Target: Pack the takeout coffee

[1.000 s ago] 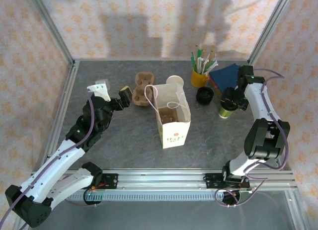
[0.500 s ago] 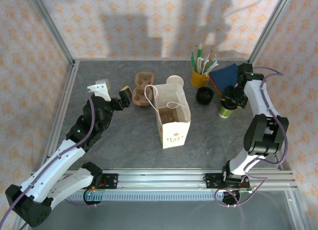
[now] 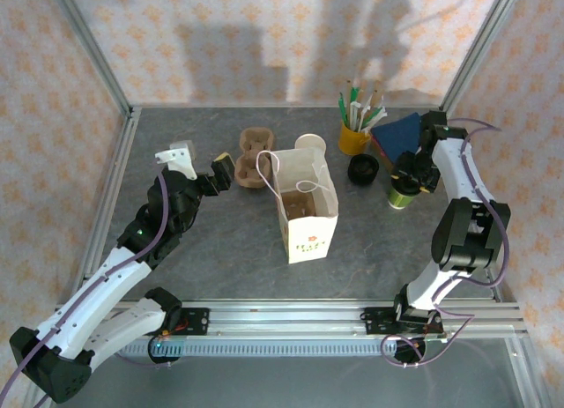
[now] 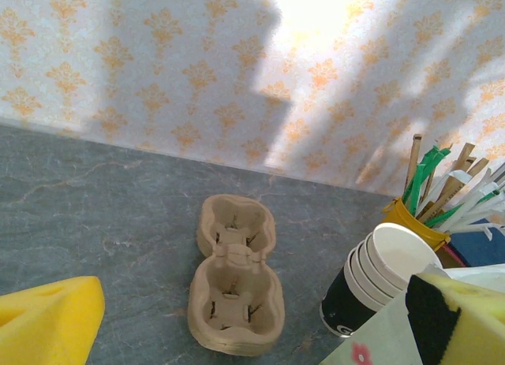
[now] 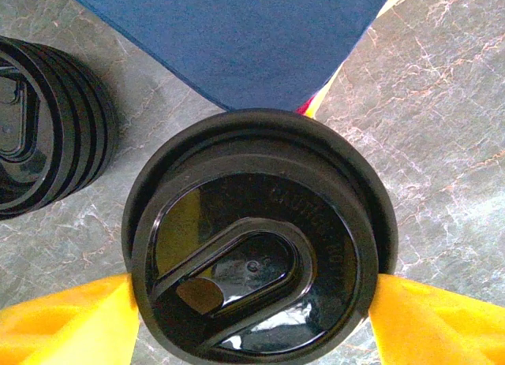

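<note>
Item: takeout coffee (image 5: 252,270), upright at the right of the table (image 3: 220,249), beside the black lid stack (image 5: 39,128). My right gripper (image 5: 254,314) straddles it, pads flanking the lid; I cannot tell whether it grips. Step: grasping. Next: squeeze briefly, then open again.

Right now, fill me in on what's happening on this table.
The right gripper sits over the takeout coffee, with its yellow fingers on either side of the cup under the black lid. Whether they are pressing it is unclear. The cup stands on the table at the right, not in the paper bag at the centre. The left gripper hangs open near the cardboard cup carrier.
</note>
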